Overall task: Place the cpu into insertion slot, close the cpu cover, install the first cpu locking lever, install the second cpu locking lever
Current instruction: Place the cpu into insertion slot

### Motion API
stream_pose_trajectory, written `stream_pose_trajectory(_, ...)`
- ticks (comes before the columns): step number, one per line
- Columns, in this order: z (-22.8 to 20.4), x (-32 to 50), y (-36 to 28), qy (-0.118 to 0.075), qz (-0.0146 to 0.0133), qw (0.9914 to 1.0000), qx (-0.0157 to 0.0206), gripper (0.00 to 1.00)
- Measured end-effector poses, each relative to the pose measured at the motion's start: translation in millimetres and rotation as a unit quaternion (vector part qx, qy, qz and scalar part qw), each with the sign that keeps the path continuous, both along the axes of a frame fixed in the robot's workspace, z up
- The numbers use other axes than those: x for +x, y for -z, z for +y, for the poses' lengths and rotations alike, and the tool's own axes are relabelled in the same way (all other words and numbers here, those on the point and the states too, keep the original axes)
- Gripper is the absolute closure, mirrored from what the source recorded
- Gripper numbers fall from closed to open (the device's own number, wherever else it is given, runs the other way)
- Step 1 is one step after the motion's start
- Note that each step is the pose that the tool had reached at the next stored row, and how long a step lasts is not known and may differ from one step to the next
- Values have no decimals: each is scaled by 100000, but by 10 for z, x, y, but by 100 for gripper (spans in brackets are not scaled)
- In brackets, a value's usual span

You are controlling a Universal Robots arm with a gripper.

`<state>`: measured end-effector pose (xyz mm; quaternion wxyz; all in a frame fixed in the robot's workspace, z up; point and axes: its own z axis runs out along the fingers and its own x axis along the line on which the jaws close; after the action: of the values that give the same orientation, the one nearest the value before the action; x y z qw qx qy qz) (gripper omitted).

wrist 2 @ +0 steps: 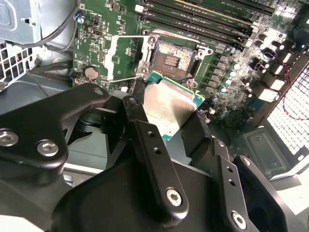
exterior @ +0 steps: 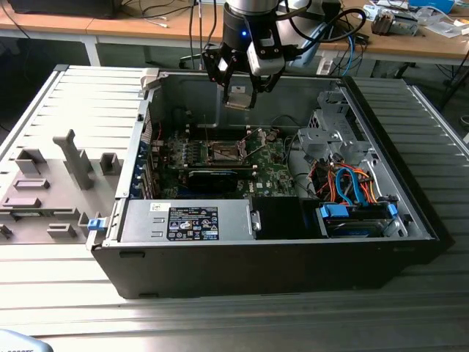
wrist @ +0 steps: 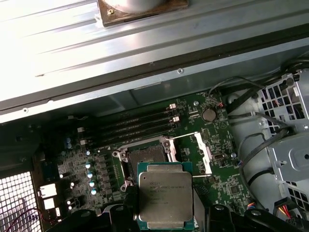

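Note:
My gripper (exterior: 240, 97) hangs above the open computer case, shut on the cpu (exterior: 239, 96). In both wrist views the cpu (wrist 2: 169, 104) (wrist: 165, 195) is a silvery square chip with a green-gold edge, clamped by its sides between black fingers (wrist 2: 145, 140). It hovers well above the green circuit board, near the insertion slot (wrist 2: 171, 58) (wrist: 147, 157) (exterior: 223, 152), whose dark square centre lies bare. The cpu cover (wrist 2: 118, 53) (wrist: 203, 152), a silvery frame, stands swung open beside the slot.
Memory slots (wrist: 140, 123) run beside the socket. A long black card (exterior: 212, 178) and a grey power supply (exterior: 187, 220) lie nearer the case front. A drive cage with blue and orange cables (exterior: 352, 192) fills the exterior view's right. A grey fixture plate (exterior: 51, 183) sits outside the case.

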<state>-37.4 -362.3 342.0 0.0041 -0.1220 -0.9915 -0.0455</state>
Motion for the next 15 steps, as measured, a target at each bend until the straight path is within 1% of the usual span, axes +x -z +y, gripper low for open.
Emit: stream_pose_trajectory(15, 0, 0, 8, 569, 1, 99998, -2, 46)
